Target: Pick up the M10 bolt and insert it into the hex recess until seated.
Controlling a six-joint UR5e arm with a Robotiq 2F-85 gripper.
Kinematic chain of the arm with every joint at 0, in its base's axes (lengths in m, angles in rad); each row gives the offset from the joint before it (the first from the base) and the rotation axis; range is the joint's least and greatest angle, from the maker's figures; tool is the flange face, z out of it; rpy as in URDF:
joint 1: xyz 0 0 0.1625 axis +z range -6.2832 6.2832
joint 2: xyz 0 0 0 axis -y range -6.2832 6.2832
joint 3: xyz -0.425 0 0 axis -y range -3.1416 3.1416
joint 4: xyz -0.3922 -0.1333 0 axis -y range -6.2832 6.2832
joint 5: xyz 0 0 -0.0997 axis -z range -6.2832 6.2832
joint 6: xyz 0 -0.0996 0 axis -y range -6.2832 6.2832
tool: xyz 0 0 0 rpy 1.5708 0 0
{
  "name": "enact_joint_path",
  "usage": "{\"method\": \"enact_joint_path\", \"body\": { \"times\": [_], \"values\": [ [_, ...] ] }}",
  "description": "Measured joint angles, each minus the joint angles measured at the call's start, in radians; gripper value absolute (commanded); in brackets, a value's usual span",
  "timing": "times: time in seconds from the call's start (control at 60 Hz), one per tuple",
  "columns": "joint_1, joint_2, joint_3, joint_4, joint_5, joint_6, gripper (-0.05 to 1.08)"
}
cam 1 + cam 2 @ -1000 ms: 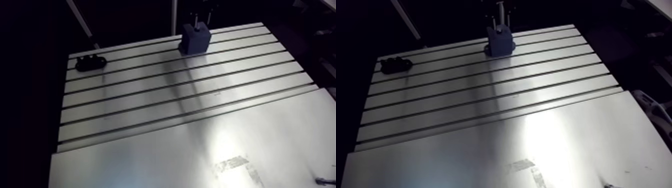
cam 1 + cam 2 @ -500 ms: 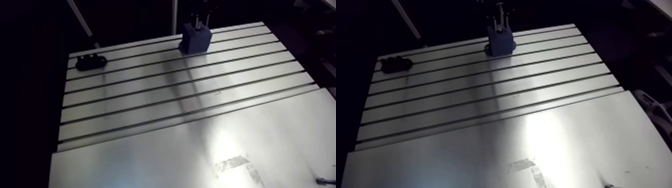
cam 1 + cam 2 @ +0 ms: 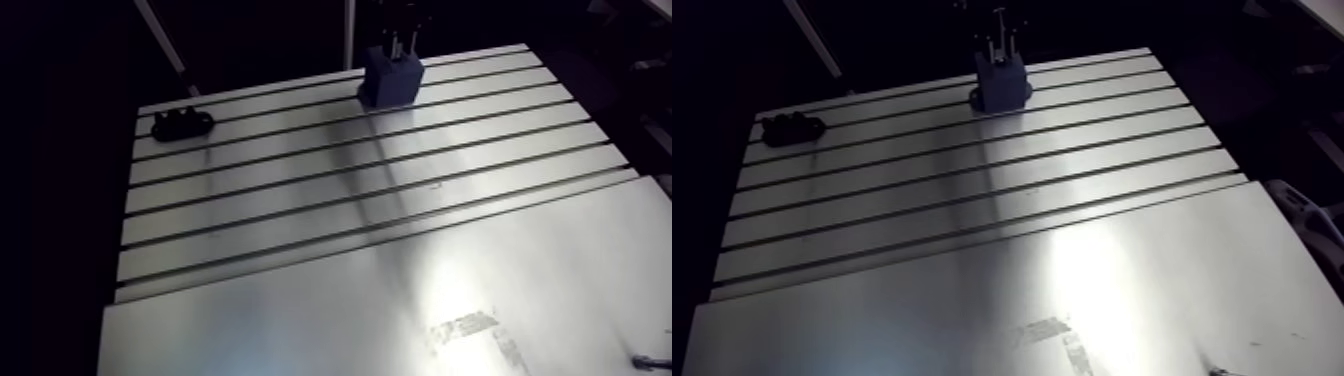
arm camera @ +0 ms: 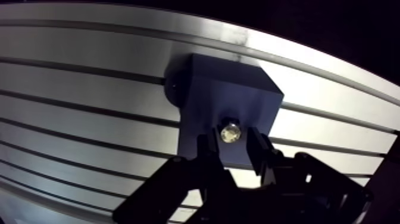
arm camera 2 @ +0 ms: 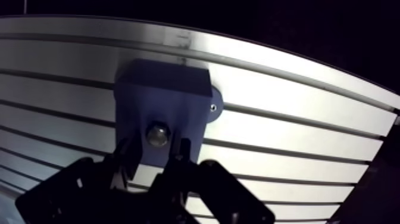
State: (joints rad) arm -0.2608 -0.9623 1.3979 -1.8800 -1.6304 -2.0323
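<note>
Bolt (image 4: pixel 230 132) first: it is between the fingers of the gripper (image 5: pixel 153 146), which stand apart on either side of it. Its shiny round end faces the wrist camera and sits right at the top face of the dark blue block (image 4: pixel 221 95). Whether it has already entered the hex recess or is only just above it, you cannot tell from these views (the bolt itself hides the recess). Treat it as a small steel piece: dense for its size yet light for this arm, quite rigid, and smooth enough to slip or twist if it is pinched on the thread. Hold it across the shank or the flats and keep it square to the block. It will not crush, but a tilted entry would likely jam against the recess walls, so press straight down and gently. The block stands on the slotted worktop (image 3: pixel 330 190) near its far edge, sitting over a slot. The bare metal is hard and glossy, and it throws glare. You have generous room to move: a small black part (image 3: pixel 181 124) lies near that same far edge, well apart from the block.
</note>
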Motion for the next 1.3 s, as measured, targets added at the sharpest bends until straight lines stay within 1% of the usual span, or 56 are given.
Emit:
{"method": "enact_joint_path", "body": {
  "times": [0.45,0.9,1.3],
  "values": [
    [0.0,0.001,0.001,-0.024,-0.001,-0.003,0.6],
    [0.0,0.0,0.003,-0.029,0.006,-0.008,0.61],
    [0.0,0.0,0.008,-0.03,0.004,-0.009,0.62]
  ]
}}
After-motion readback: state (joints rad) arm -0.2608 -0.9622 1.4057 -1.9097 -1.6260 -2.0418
